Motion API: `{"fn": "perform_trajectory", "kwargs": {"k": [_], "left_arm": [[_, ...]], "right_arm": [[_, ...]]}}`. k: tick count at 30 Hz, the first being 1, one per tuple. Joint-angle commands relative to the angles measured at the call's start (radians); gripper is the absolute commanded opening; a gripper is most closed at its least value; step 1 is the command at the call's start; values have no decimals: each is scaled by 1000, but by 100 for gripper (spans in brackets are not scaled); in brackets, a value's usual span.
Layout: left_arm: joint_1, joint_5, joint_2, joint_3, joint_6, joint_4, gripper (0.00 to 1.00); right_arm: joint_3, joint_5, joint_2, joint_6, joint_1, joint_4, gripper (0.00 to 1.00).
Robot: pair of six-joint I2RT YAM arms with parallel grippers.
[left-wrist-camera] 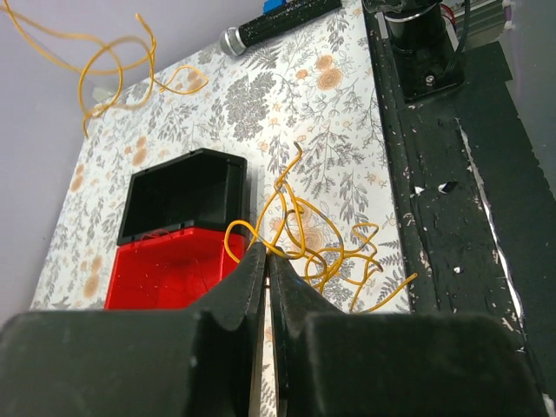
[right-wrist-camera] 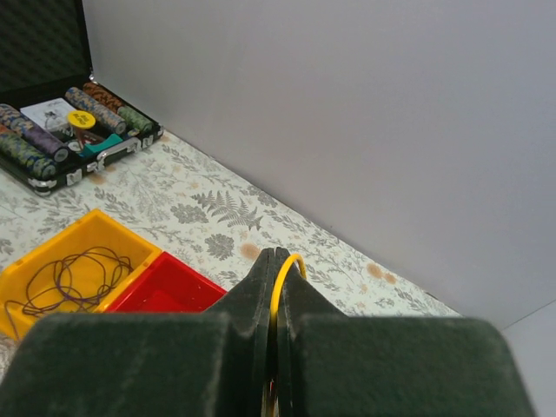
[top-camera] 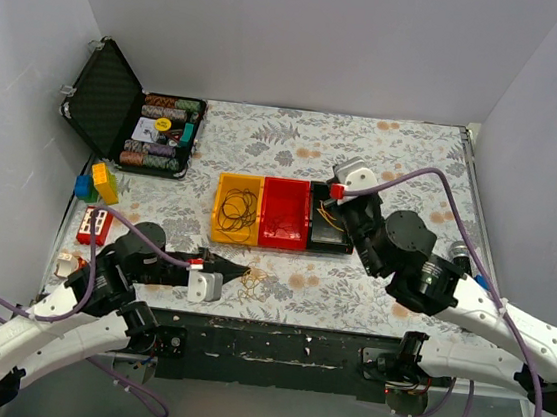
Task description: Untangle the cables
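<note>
A tangle of thin yellow-orange cables hangs in the air above the floral tabletop near the front edge. My left gripper is shut on a strand at the tangle's edge; in the left wrist view its jaws pinch the yellow loops. Over the black bin, my right gripper is shut on a single yellow cable that arches out between the closed tips. That cable's loose end dangles in the air. Dark purple-grey cables lie coiled in the yellow bin.
A red bin sits between the yellow and black bins. An open black case of poker chips stands at the back left. Coloured blocks and a red box are on the left. A black strip runs along the near edge.
</note>
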Motion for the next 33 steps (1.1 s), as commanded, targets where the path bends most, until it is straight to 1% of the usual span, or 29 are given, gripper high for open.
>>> {"fn": "perform_trajectory", "kwargs": {"k": [1, 7, 13, 22, 33], "left_arm": [[-1, 23, 9, 47, 104, -22, 0], [-1, 5, -2, 66, 236, -24, 0], [-1, 39, 4, 110, 302, -24, 0], [-1, 45, 35, 153, 359, -24, 0], [-1, 43, 49, 167, 413, -22, 0]], "right_arm": [[39, -125, 29, 39, -98, 25, 1], [44, -205, 76, 100, -223, 18, 1], [19, -252, 121, 145, -286, 25, 1], [-21, -335, 171, 215, -384, 32, 1], [-100, -407, 206, 266, -488, 56, 1]]}}
